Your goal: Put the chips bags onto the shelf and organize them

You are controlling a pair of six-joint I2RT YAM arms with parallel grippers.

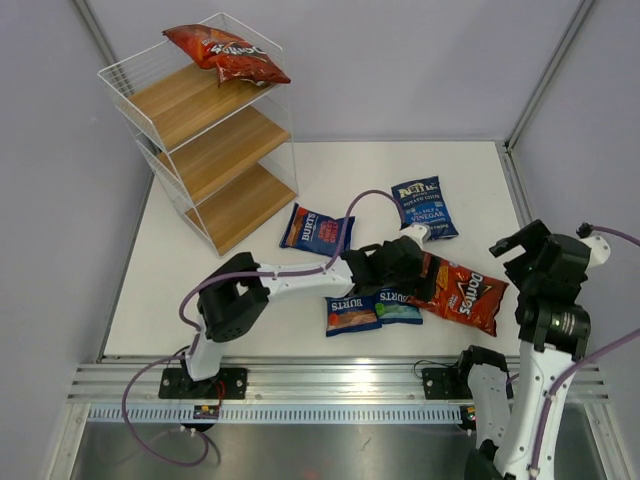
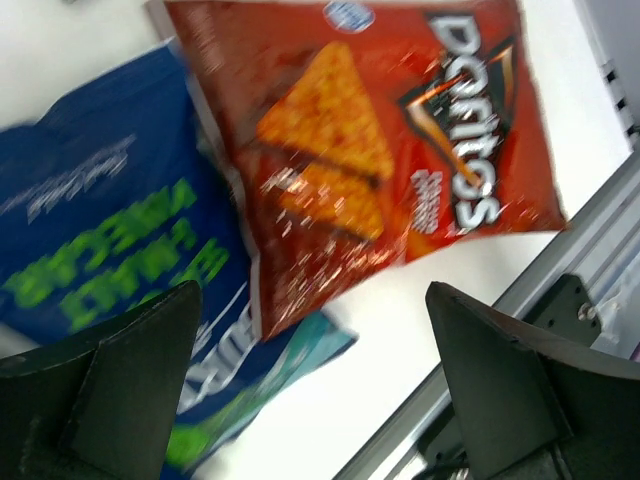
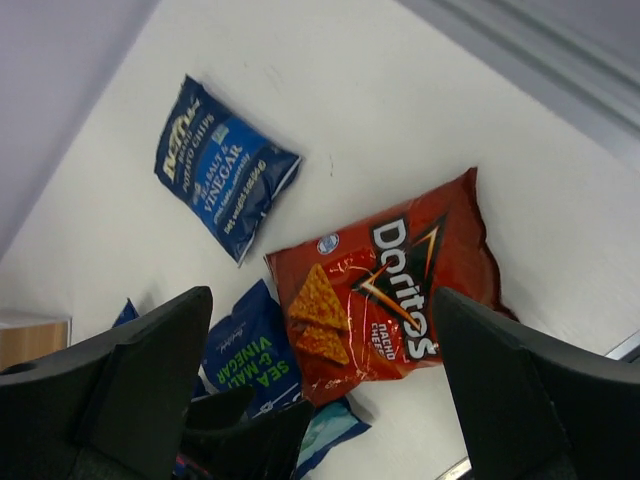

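One red Doritos bag (image 1: 225,52) lies on the top tier of the white wire shelf (image 1: 205,160). A second red Doritos bag (image 1: 465,295) lies flat on the table at the front right, and also shows in the left wrist view (image 2: 370,140) and the right wrist view (image 3: 390,290). My left gripper (image 1: 410,272) is open and empty, hovering over that bag's left edge and a blue Burts bag (image 2: 100,250). My right gripper (image 1: 525,250) is open and empty, raised to the right above the same bag. A Kettle bag (image 1: 424,207) and further Burts bags (image 1: 315,230) (image 1: 350,313) lie nearby.
A teal-cornered Burts bag (image 1: 398,306) lies partly under the Doritos bag near the table's front edge. The metal rail (image 1: 330,375) runs along the front. The shelf's middle and bottom boards (image 1: 225,150) hold nothing. Grey walls enclose the table.
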